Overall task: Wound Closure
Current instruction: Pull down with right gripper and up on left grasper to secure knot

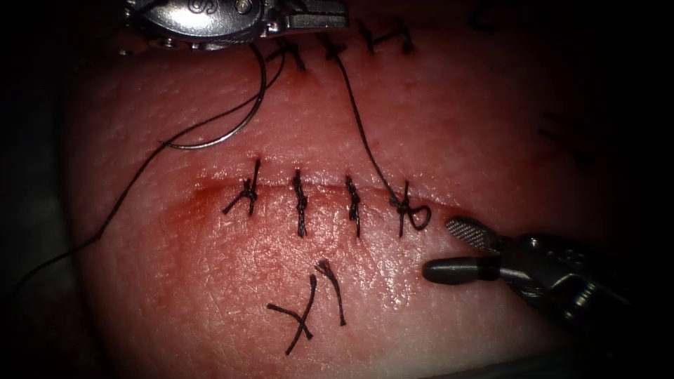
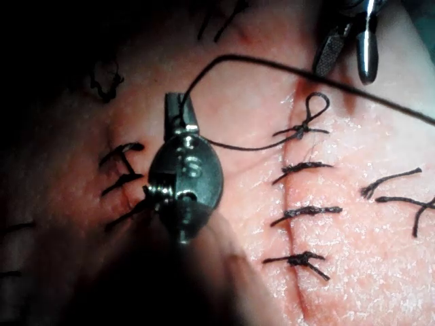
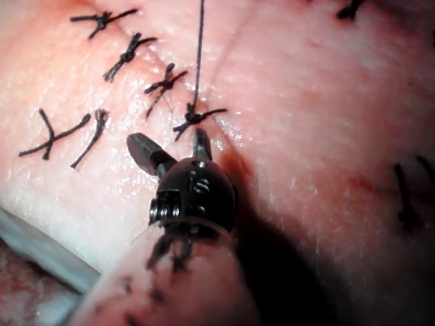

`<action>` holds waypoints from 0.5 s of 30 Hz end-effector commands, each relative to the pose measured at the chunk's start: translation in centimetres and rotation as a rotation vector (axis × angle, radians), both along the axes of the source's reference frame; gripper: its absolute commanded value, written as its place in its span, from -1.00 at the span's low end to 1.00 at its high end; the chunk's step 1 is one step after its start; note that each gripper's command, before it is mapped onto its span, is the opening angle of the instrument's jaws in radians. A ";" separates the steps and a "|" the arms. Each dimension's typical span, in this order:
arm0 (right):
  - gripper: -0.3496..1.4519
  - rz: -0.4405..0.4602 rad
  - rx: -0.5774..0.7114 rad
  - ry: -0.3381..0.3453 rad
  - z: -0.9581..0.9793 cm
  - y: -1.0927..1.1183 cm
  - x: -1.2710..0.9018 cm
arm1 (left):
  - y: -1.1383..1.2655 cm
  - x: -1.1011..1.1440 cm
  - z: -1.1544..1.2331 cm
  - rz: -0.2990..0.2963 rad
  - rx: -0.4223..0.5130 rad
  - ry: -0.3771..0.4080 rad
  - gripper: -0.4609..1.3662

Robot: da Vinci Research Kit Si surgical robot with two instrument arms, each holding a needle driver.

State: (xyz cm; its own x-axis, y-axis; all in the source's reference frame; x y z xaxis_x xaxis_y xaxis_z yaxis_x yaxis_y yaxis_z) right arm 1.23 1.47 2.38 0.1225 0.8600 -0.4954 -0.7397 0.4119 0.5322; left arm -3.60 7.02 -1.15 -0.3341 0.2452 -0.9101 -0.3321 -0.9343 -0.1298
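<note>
The cut (image 1: 323, 198) runs across the tissue (image 1: 435, 126) and is closed by several dark stitches. From the rightmost knot (image 1: 404, 207), which has a small loop, the thread (image 1: 358, 119) rises to my left tool (image 1: 340, 17), whose jaws are shut on it; the left wrist view shows the thread (image 2: 245, 144) reaching those jaws (image 2: 175, 102). The curved needle (image 1: 242, 119) rests on the tissue above the cut's left half, held by neither tool, its upper end hidden under the left tool. My right tool (image 1: 439, 247) is open and empty, just right of and below that knot (image 3: 194, 117), seen close in the right wrist view (image 3: 166, 138).
Cut ends of thread (image 1: 305, 319) lie on the tissue below the cut. An older row of stitches (image 1: 386, 38) runs beside the left tool. Red fluid (image 1: 203, 200) stains the cut's left end. The needle's trailing thread (image 1: 105, 224) runs off to the left.
</note>
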 end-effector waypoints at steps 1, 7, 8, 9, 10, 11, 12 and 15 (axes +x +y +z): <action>0.71 0.006 0.022 0.008 0.02 0.02 0.01 | -0.01 0.00 0.00 0.006 0.003 -0.002 -0.88; 0.65 0.073 0.098 0.023 0.08 0.15 -0.02 | -0.01 0.03 -0.01 0.006 0.003 -0.004 -0.88; 0.64 0.076 0.104 0.020 0.10 0.16 -0.02 | -0.01 0.03 -0.01 0.006 0.003 -0.003 -0.88; 0.61 0.078 0.118 0.018 0.12 0.17 -0.01 | -0.01 0.03 -0.02 0.006 0.003 -0.003 -0.88; 0.60 0.077 0.125 0.018 0.14 0.17 -0.01 | -0.02 0.03 -0.02 0.005 0.003 -0.002 -0.88; 0.60 0.080 0.129 0.015 0.17 0.18 0.00 | -0.02 0.03 -0.02 0.005 0.003 -0.002 -0.88; 0.59 0.086 0.136 0.011 0.22 0.17 0.01 | -0.03 0.03 -0.02 0.005 0.003 -0.001 -0.88; 0.56 0.083 0.146 0.004 0.29 0.14 0.03 | -0.03 0.03 -0.02 0.005 0.002 -0.001 -0.88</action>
